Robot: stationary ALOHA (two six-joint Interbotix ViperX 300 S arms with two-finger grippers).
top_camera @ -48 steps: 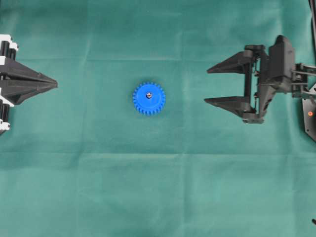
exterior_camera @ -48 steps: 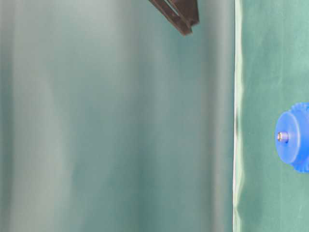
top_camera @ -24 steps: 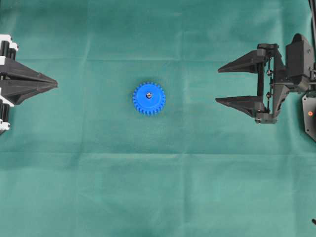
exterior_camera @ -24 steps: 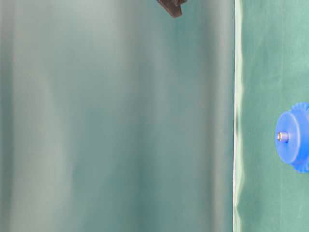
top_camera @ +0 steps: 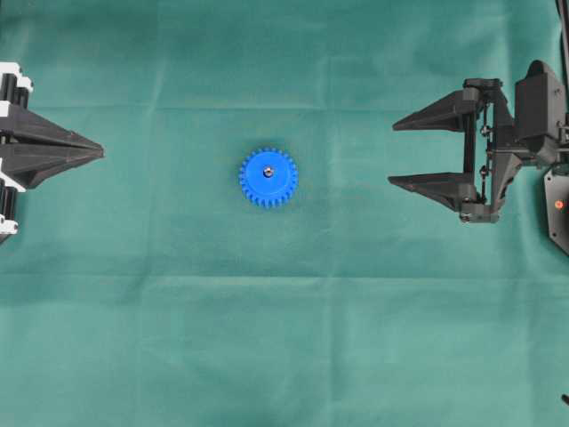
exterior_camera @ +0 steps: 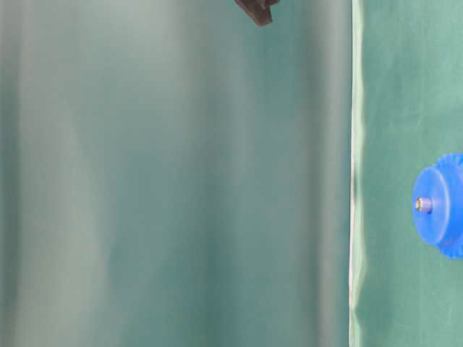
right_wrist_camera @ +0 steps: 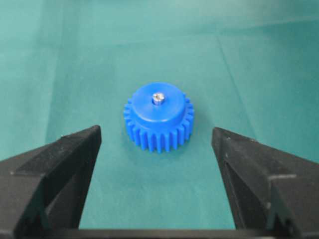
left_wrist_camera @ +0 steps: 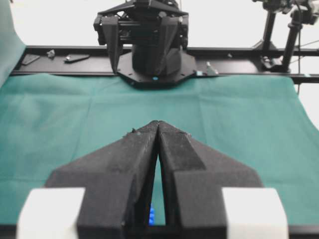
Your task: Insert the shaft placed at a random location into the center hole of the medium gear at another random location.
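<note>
Shaft (right_wrist_camera: pixel 158 98) sits in the gear (right_wrist_camera: pixel 158 123). Right gripper (top_camera: pixel 411 151) spread wide, left gripper (top_camera: pixel 96 154) pressed together; keep both away, don't bump.

Left gripper (top_camera: pixel 100 154) at far left edge, low and level, fingers pressed together to a point, aimed right. Right gripper (top_camera: pixel 393 153) at right side, well apart from left one, fingers (top_camera: pixel 431 113) spread wide, holding nothing, aimed left. Right arm's wrist block behind it at right edge.
</note>
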